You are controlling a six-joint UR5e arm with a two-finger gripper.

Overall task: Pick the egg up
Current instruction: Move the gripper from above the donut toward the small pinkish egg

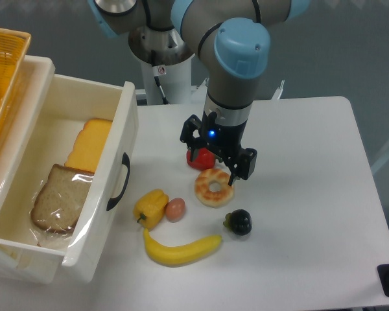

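The egg point(175, 208) is a small pinkish-brown oval lying on the white table, touching or nearly touching the right side of a yellow pepper point(150, 207). My gripper point(212, 165) points down, up and to the right of the egg and well apart from it. It hangs over a red tomato-like item point(201, 159) and the upper edge of a glazed donut point(214, 187). Its fingers stand spread and open, and nothing is held between them.
A banana point(180, 250) lies just below the egg, and a dark round fruit point(238, 222) sits to the right. An open white drawer point(126, 123) on the left holds bagged bread point(59, 199) and cheese slices point(91, 144). A wicker basket point(3, 78) stands at far left.
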